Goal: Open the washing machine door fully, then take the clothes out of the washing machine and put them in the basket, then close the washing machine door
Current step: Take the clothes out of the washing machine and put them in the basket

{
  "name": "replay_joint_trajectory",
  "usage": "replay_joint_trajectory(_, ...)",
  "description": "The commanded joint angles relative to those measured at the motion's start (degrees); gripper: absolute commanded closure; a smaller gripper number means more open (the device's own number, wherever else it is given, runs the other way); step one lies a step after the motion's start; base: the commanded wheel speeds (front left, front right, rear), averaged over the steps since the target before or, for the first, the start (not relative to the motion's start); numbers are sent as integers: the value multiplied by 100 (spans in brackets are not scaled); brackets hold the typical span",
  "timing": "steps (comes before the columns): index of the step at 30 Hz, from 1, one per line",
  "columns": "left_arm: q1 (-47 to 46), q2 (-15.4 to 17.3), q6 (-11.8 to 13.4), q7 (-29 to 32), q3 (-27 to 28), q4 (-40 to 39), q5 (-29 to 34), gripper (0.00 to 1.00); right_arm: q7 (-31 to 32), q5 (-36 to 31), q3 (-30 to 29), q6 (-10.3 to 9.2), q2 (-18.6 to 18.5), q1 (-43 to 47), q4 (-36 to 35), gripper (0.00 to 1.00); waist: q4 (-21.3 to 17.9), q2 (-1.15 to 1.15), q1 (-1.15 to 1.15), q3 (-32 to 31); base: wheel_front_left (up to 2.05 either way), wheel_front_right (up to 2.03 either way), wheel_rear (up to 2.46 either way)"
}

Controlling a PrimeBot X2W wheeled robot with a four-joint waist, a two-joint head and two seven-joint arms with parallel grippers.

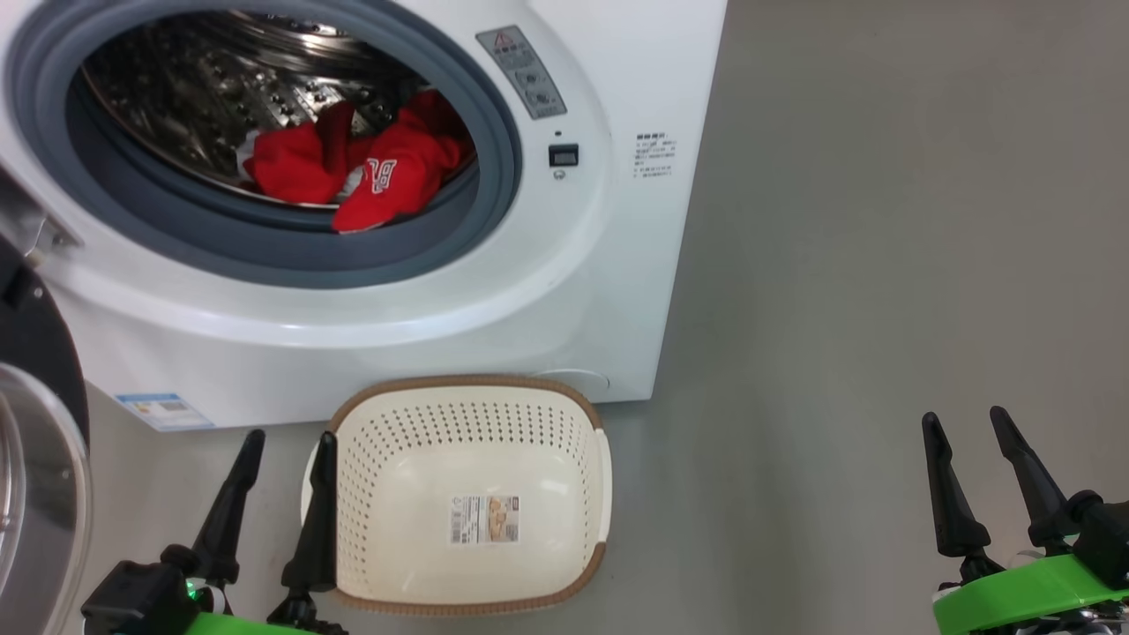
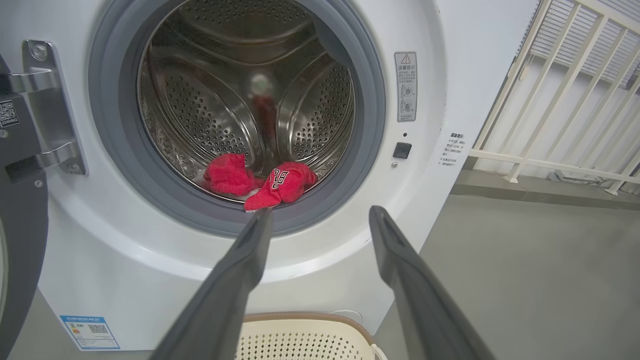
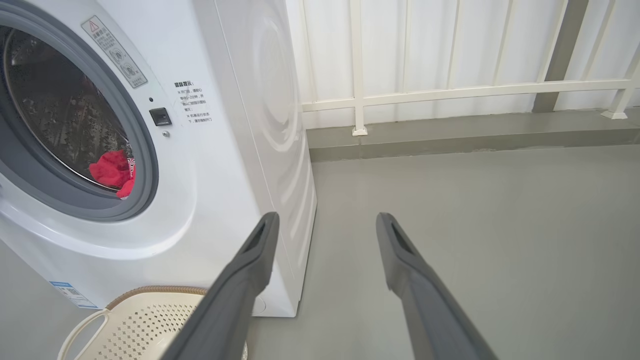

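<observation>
red fabric clothes (image 1: 388, 172) in big white washing machine (image 1: 573, 291) | left pincer (image 1: 292, 436) spread wide | right pincer (image 1: 962, 414) spread wide

Red clothes (image 1: 388, 176) lie at the open washing machine's (image 1: 573, 291) drum lip; basket (image 1: 467, 382) stands below, seemingly touching.

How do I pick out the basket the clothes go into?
Find the big white front-loading washing machine with its round drum opening. On the grey floor directly before it sits the small cream-white perforated plastic basket. Its brown woven-look rim and the printed sticker on its bottom set it apart.
</observation>
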Motion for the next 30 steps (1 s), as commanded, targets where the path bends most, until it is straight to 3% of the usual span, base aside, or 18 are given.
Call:
replay_joint_trajectory(1,-172,106,-31,-28,171,-114,-40,0,-52,82,125,28,-87,-158,-130,0,4,0,0,-4,100,-100,0)
replay_joint_trajectory(13,-216,112,-31,-28,116,-52,58,0,-52,78,167,28,-91,-164,-131,0,41,0,0,24,86,-86,0)
replay_joint_trajectory(30,-515,66,-31,-28,-22,297,172,0,-52,104,180,28,-113,-338,-154,0,-4,0,0,371,2,-2,0)
